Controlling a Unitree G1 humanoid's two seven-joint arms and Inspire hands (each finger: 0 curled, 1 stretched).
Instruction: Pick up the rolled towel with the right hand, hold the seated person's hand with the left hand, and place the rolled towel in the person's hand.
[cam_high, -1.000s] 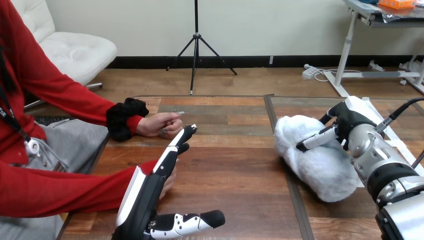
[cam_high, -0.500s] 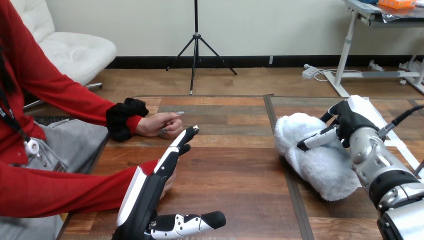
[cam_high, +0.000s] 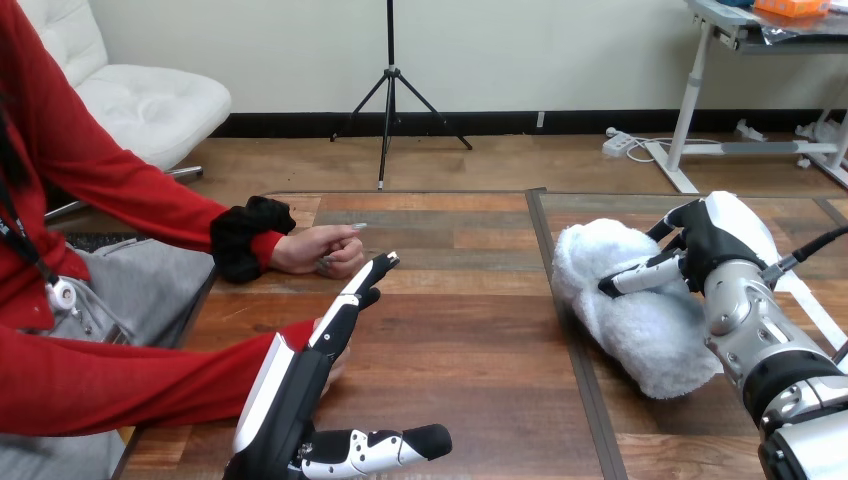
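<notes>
- Grips the rolled towel with the right hand: thumb laid across the top of the roll, the other fingers dipping behind its far side, fluff bulging up between them.
- Sits on the far right end of the roll, white back shell turned up and away.
- Below and to the left of that hand, lies slantwise on the table, with one end toward the far side and the other end nearer the robot; cannot tell whether any part is lifted off the wood.
- Holds nothing in the left hand: fingers straight and close together, pointing away across the table, thumb stretched out to its right.
- Stands on edge, white back toward the person.
- Directly behind that hand, the person's nearer hand, with only a sliver peeking past the palm side and the red sleeve leading to it; curls round no part of it; cannot tell whether the two touch.
- Just beyond the left fingertips and apart from them, the person's farther hand, loosely closed, resting on the table.
- Well off to the thumb side of the left hand, the towel and the right hand.
</notes>
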